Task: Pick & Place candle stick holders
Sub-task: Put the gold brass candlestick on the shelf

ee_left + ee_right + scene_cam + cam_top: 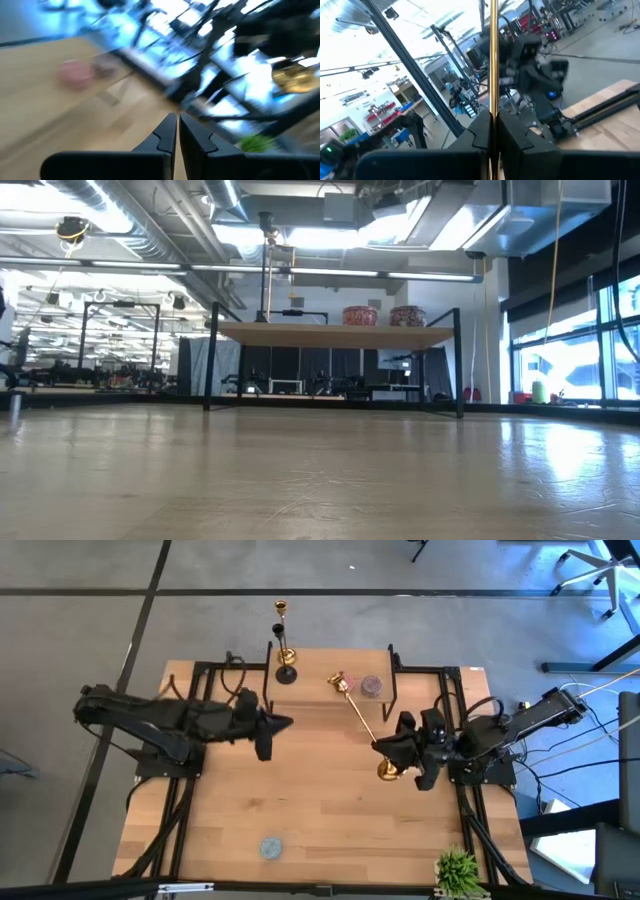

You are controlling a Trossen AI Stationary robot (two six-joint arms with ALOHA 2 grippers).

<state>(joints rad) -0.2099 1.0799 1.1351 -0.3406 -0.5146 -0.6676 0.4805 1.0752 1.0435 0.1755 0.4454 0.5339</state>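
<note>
One gold candle stick holder (283, 640) stands upright on its round base on the raised wooden shelf (330, 705) at the table's far side; the low view also shows this holder (266, 270). A second holder (360, 720) slants above the table, its cup (337, 680) toward the shelf and its base (388, 771) by my right gripper (393, 752), which is shut on it. My left gripper (285, 723) hangs shut on nothing over the table's left half, short of the shelf. Its wrist view shows the shut left gripper (177, 131) and the slanting holder's gold base (295, 77). My right gripper pinches the holder's thin stem (493, 107) between its two fingers, close to the base end. The fingers reach in about level from the table's right side and lie across the stem. The holder is lifted clear of the table, tilted, cup end toward the shelf.
Two patterned jars (360, 315) (407, 315) sit on the shelf's right part, one seen from above as the pinkish jar (371, 687). A small grey-blue disc (270, 847) lies near the front edge and a green plant (458, 870) stands at the front right corner.
</note>
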